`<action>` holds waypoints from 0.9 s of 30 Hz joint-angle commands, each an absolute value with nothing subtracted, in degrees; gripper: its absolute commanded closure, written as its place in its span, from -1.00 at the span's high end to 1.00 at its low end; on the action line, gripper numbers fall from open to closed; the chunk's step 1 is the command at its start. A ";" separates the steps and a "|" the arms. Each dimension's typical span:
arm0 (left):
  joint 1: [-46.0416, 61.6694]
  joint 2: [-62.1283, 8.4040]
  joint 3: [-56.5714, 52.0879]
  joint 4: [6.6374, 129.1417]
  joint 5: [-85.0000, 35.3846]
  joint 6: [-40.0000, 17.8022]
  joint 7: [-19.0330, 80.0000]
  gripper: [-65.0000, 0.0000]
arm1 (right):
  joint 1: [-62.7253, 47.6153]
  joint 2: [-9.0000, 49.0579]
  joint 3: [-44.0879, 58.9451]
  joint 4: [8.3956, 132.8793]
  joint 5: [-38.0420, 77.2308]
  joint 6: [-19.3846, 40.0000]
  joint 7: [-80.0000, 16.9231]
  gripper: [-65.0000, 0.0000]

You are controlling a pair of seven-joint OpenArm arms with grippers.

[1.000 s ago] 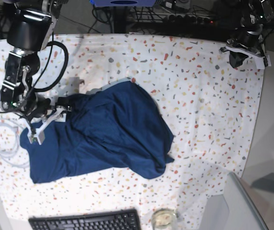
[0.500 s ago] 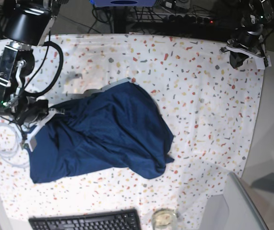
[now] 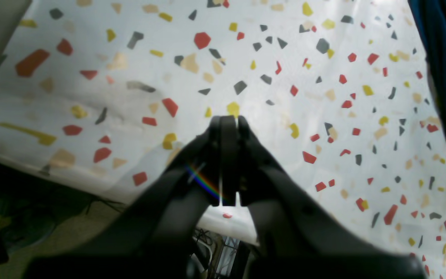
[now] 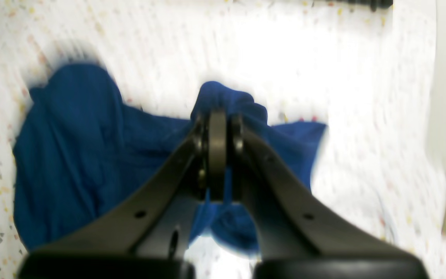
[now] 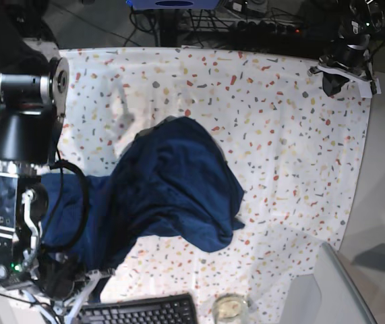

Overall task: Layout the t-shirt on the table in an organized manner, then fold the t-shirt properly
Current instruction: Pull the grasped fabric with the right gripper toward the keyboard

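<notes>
The dark navy t-shirt lies crumpled on the speckled table, one side stretched toward the near left corner. My right gripper is there, raised by the front edge. In the right wrist view the right gripper is shut on a bunched fold of the t-shirt, and the picture is blurred. My left gripper hangs over the far right corner. Its jaws are shut on nothing above the cloth, and the t-shirt shows only at that view's right edge.
A black keyboard and a small glass jar sit at the front edge. A grey sloped panel stands at the front right. Cables and dark equipment lie beyond the back edge.
My right gripper has shut on the shirt's left edge. It then swung toward the front left corner, dragging that side of the shirt along. The left arm has stayed still.
</notes>
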State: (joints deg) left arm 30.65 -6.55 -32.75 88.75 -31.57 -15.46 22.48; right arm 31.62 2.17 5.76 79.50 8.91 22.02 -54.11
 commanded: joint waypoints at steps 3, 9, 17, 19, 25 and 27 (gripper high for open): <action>31.16 -7.08 -32.84 89.54 -32.13 -15.78 21.41 -1.00 | 38.11 3.21 5.41 69.41 8.75 21.85 -43.91 -1.00; 31.60 -6.73 -32.84 89.71 -32.13 -15.78 21.41 -1.00 | 46.11 3.91 5.67 49.01 8.75 21.85 -17.36 -0.98; 32.66 -6.55 -32.75 89.54 -32.13 -15.78 21.41 -1.00 | 51.91 6.99 3.38 39.60 8.66 21.76 -13.58 0.05; 32.75 -6.55 -32.75 89.54 -32.13 -15.78 21.41 -1.00 | 51.21 7.87 2.07 41.27 8.84 22.02 -20.88 0.71; 32.66 -6.55 -32.75 89.45 -32.13 -15.78 21.41 -1.00 | 36.26 8.04 1.80 56.04 8.84 22.29 -31.25 1.00; 32.57 -6.55 -32.75 89.45 -32.13 -15.78 21.41 -1.00 | 33.71 7.78 1.54 55.87 8.84 22.20 -31.52 1.00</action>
State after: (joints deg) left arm 32.34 -5.93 -32.47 88.68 -31.62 -15.49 22.44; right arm 30.11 7.27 1.32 54.48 8.43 22.28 -33.76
